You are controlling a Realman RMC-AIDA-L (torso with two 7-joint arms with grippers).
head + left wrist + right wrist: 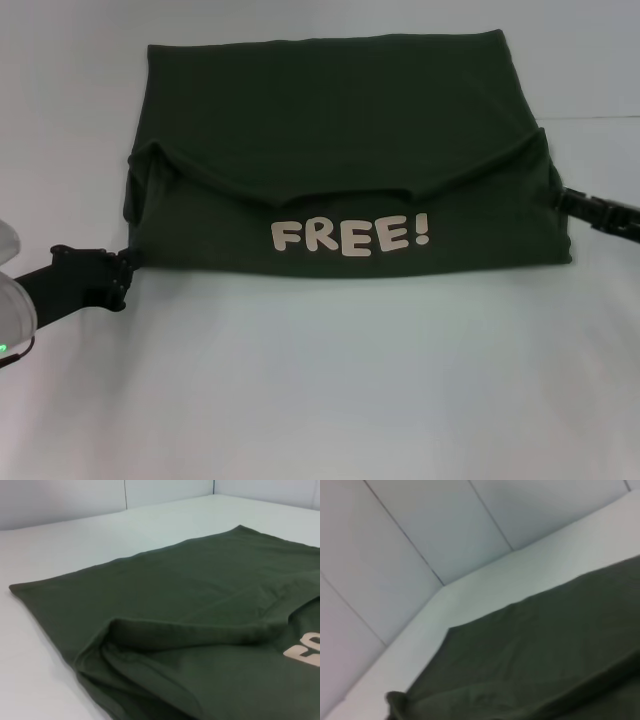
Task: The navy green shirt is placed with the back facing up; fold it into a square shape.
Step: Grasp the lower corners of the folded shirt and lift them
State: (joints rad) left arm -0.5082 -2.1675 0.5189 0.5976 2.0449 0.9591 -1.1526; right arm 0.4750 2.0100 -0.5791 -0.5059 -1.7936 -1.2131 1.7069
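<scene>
Left gripper: black left gripper sat low at the near left corner of the navy green shirt, its tip touching the cloth edge; its fingers were almost together.
Right gripper: right gripper reached in from the right and met the shirt's right edge just above the near right corner; its fingers were hidden against the fabric, so their state could not be told.
Left arm: dark forearm ran from the near left of the head view toward the shirt, with a white housing showing a small green light at the picture's left edge.
Shirt position: shirt lay on the white table, centred and toward the far side, already folded into a wide rectangle.
Shirt fold: an upper layer covered the far part, its loose edge sagging in a shallow curve across the middle and rising to a peak near each side.
Print: cream lettering "FREE!" showed on the lower layer, just below the fold's edge and close to the near hem.
Left wrist view: fold's thick rolled edge crossed the olive cloth, and part of the cream lettering appeared at the side.
Right wrist view: dark fabric spread flat over the white tabletop, with pale wall panels behind it.
</scene>
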